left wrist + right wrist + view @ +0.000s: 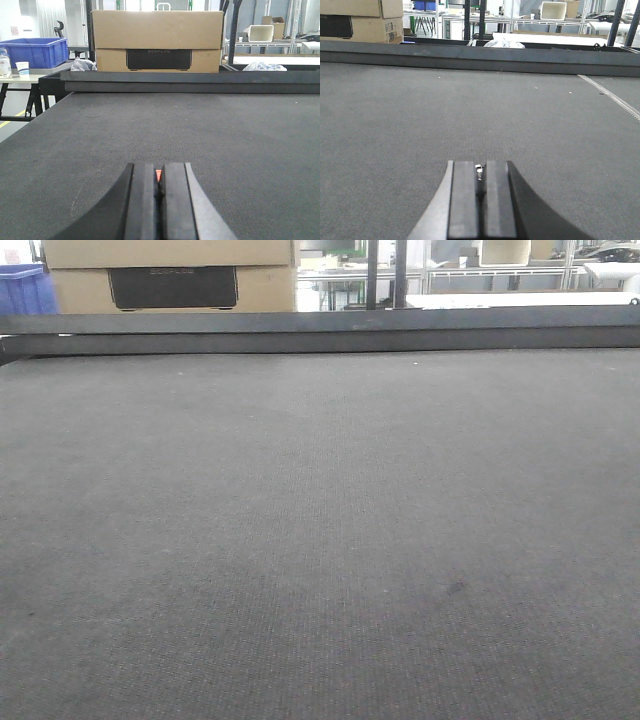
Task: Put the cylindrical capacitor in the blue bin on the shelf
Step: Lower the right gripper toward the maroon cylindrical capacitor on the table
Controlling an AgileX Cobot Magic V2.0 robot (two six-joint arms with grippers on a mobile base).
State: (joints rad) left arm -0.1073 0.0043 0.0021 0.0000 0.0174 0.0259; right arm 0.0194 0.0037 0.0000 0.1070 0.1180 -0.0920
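1. R gripper (479, 166): pads pressed together, nipping a tiny silvery stub at the tip. It's prob the cylindrical capacitor (479, 173), tho too small to be sure. Gripper sits low over the dark mat (320, 540), on the near side of the cardboard box (157, 30) and off to its right.
2. L gripper (158, 169): pads pressed together too, w/ an orange sliver (158, 175) showing in the seam. It sits low, straight in front of the box, near side.
3. Risk, slip: only the very tip holds the part. W/ a round body and a thin bite, a jolt from base or arm travel could roll it out. A part that small would be hard to find again on the dark mat.
4. Risk, wrong bin: the one blue bin (35, 50) in plain view stands left of the box on a pale side table, not on a steel rack. Dropping the part there wouldn't meet the task. The shelf itself doesn't show plainly in any view, so the target has to be found first.
5. Risk, snag: a raised black rail (190, 80) runs just in front of the box. An arm going fwd this low could clip it and knock the part loose.
6. Risk, bounce: letting go high above a hard bin floor could make a light cylinder hop out, so lower inside the rim before opening.
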